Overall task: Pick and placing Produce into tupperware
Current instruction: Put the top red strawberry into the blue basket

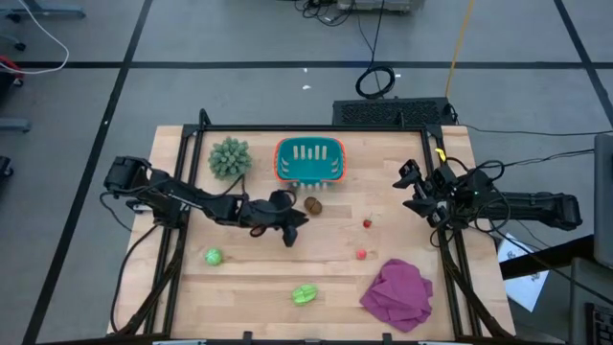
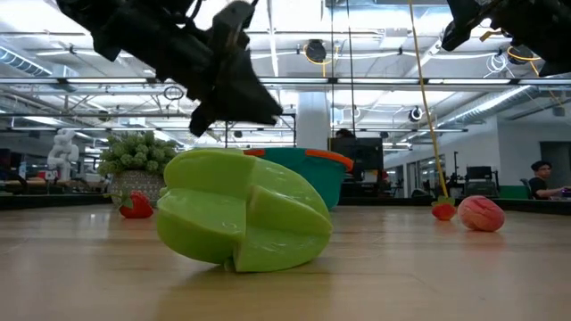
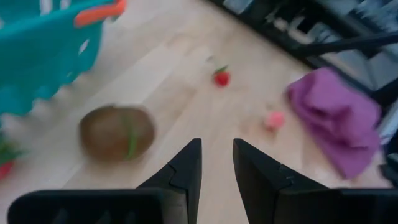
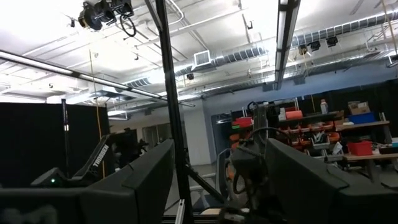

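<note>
Teal-blue plastic with an orange-red rim, the tupperware (image 1: 309,161) stands at the far middle of the wooden table (image 1: 239,278), its pale slots showing through the base. From above nothing can be made out inside it, and no produce piece lies in it; the low view shows only its outer wall (image 2: 330,174) behind the big light-green fruit. No brand, label or readable writing shows on the tub or on any piece.

Just in front of the tub, at the middle of its near side, lies the brown oval piece (image 1: 313,204), apart from the wall. The left hand (image 1: 290,230) hangs over the table just beside that brown oval, its two dark fingers (image 3: 186,171) set narrowly, a slim gap between them and nothing held there. In the left wrist view the brown oval (image 3: 117,132) sits near the tub's wall (image 3: 43,59).

Two tiny red pieces lie to the right of the middle: one (image 1: 367,223) farther back, one (image 1: 361,254) nearer the front and close to the magenta cloth (image 1: 397,292). A round light-green piece (image 1: 213,256) lies at the left front, and the ridged light-green fruit (image 1: 305,294) lies at the front middle, well apart from the tub. The spiky grey-green plant (image 1: 230,157) stands just left of the tub.

The right hand (image 1: 414,182) waits raised at the table's right edge, its fingers (image 4: 146,177) spread wide and empty.
</note>
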`<state>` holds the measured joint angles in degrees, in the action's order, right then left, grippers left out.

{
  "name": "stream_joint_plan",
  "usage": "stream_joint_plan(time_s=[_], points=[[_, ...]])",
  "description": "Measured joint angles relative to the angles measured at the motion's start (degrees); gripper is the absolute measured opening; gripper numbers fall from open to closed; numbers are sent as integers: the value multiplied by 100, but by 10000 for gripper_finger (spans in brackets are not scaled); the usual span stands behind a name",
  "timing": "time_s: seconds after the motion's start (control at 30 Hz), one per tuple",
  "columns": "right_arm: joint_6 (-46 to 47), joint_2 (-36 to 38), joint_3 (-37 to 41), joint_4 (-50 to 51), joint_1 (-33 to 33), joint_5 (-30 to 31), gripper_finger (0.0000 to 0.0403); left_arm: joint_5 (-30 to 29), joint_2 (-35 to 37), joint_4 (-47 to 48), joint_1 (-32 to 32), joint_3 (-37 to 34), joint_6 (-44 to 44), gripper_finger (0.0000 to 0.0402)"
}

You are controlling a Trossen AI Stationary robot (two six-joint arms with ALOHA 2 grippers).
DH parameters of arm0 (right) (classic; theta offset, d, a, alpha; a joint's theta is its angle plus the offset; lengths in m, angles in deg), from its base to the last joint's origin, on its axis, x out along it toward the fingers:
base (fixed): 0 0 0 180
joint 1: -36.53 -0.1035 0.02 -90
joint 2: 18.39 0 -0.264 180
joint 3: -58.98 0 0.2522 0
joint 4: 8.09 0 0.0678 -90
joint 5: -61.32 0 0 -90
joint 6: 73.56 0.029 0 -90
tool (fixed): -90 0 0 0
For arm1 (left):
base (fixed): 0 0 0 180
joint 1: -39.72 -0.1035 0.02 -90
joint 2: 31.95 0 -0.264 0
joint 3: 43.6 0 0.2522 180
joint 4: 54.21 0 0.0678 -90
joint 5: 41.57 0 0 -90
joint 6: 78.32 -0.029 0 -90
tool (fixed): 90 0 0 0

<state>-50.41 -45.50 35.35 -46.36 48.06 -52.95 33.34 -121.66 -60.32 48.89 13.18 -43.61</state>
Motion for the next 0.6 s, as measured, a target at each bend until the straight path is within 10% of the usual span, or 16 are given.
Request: stream_joint_plan(time_s=[0.37,0.6], points=[[-2,-2,0,4,-2,-7,242,751,2,53,-51,-3,196,98],[11,-2,-2,4,0,-7,242,544,2,12,-52,-4,100,178]])
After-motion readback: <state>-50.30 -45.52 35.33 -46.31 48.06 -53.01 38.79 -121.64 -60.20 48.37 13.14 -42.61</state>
